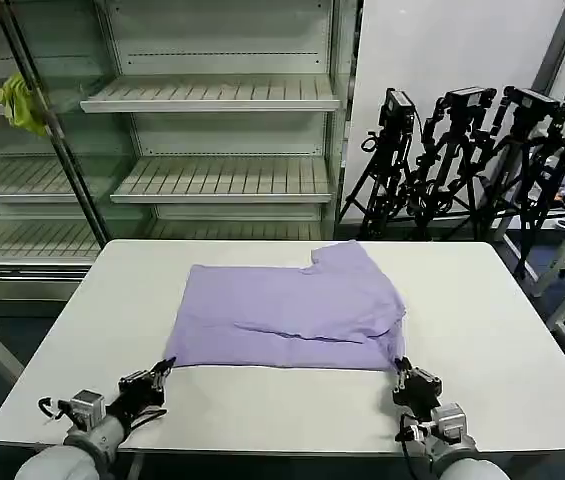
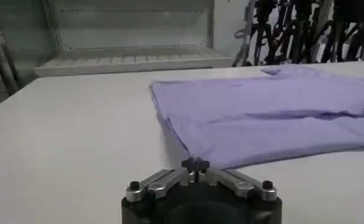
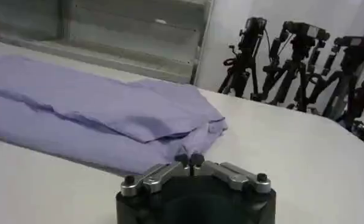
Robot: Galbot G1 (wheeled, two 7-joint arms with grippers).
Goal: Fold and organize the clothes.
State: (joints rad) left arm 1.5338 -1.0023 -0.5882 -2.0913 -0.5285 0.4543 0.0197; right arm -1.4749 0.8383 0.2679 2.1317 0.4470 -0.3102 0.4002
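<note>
Both hands, left and right, sit closed on the crosswise-lying folded T-shirt's near corners.

Even, soft light — faint shadows

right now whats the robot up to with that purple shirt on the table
The lavender T-shirt lies partly folded on the white table. The left gripper sits at the shirt's near left corner and the right gripper at its near right corner, both low over the table with fingers shut. Both are holding fabric; the shirt rests flat, one sleeve poking out at the far side.
</note>
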